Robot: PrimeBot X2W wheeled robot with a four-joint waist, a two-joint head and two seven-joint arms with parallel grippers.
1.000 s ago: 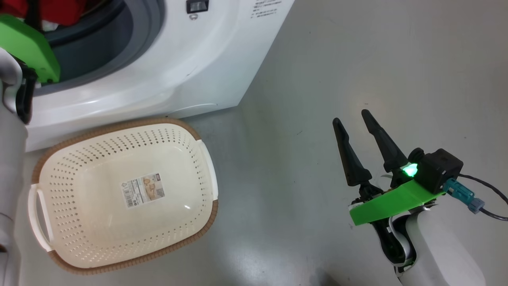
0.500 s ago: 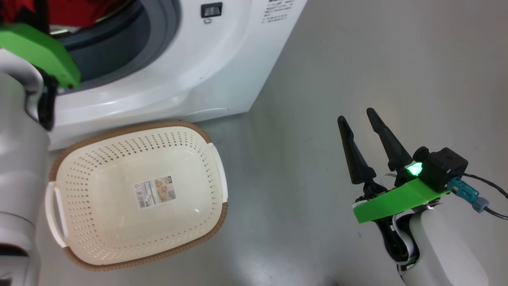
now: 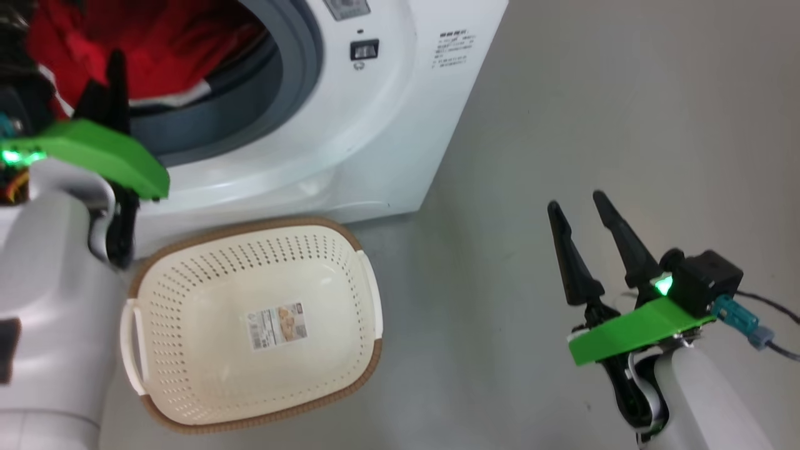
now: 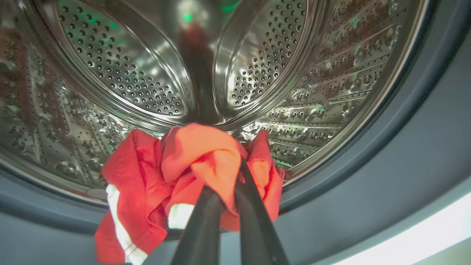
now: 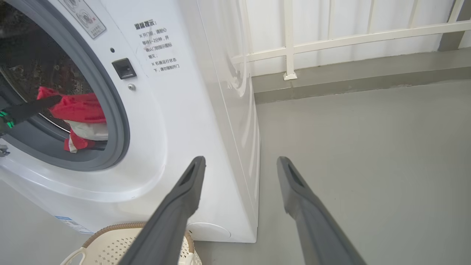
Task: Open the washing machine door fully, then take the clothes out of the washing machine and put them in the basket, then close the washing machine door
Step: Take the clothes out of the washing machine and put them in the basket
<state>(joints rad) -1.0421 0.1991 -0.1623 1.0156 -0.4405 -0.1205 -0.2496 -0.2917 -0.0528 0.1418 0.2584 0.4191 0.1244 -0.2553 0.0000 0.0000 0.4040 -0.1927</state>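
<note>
At the left, the left gripper (image 4: pixel 232 180) is reaching into the round mouth of the big white front-loading washing machine (image 3: pixel 387 125). Its two long dark jaws are pressing together and pinching a fold of the soft bright red clothes with white trim (image 4: pixel 147 184). The clothes are bunching up at the front bottom edge of the shiny steel drum full of little holes (image 4: pixel 257 55). One part is hanging down over the grey rubber ring (image 4: pixel 404 147) around the opening.

Next, the small cream-white plastic basket with holes and a brown woven-look rim (image 3: pixel 187 300) is sitting on the grey floor (image 3: pixel 625 94), just beside the machine's bottom front edge. A paper label (image 3: pixel 277 325) is lying on the basket's bottom.

At the right, the right gripper (image 3: pixel 576 201) is hanging over the floor, well apart from the basket. Its jaws are spreading wide and gripping nothing, and its dark fingers are pointing toward the machine's front right corner.
</note>
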